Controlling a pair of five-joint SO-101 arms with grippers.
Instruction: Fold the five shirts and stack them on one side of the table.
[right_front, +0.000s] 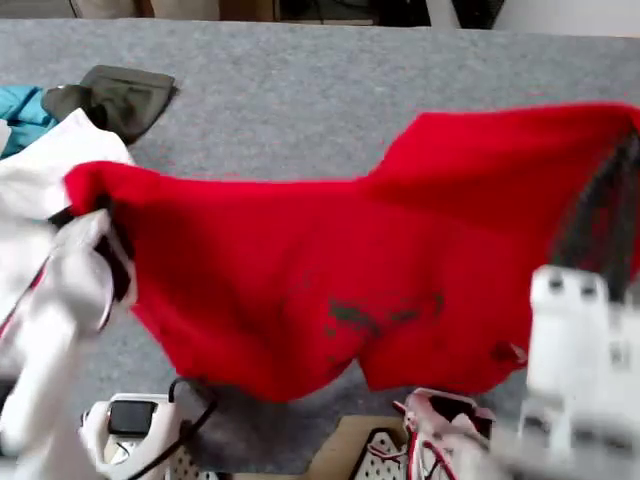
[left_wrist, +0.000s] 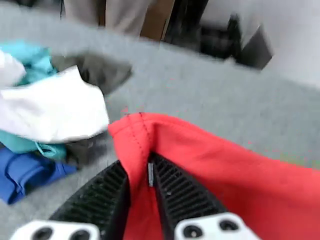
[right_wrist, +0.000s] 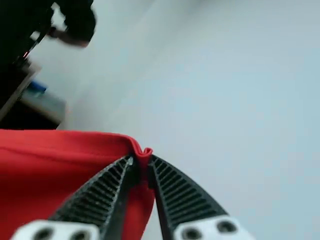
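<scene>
Your left gripper (left_wrist: 140, 167) is clamped tight on one hem corner of the red shirt (right_front: 330, 270); right gripper (right_wrist: 141, 161) is pinched on another; the shirt hangs stretched between them above the grey table (right_front: 300, 90); early going, I'd say, nothing folded or stacked; the other shirts (left_wrist: 55, 107) lie heaped at a far corner; pale wall (right_wrist: 225, 100) beyond.

Nothing legible appears anywhere: no words, numbers or signs. The nearest thing to print is a dark mark (right_front: 350, 317) on the front of the red shirt (right_front: 300, 250) (a few smeared patches, with no letters to make out). It sits low on the cloth, toward the near edge of the table (right_front: 300, 100).
</scene>
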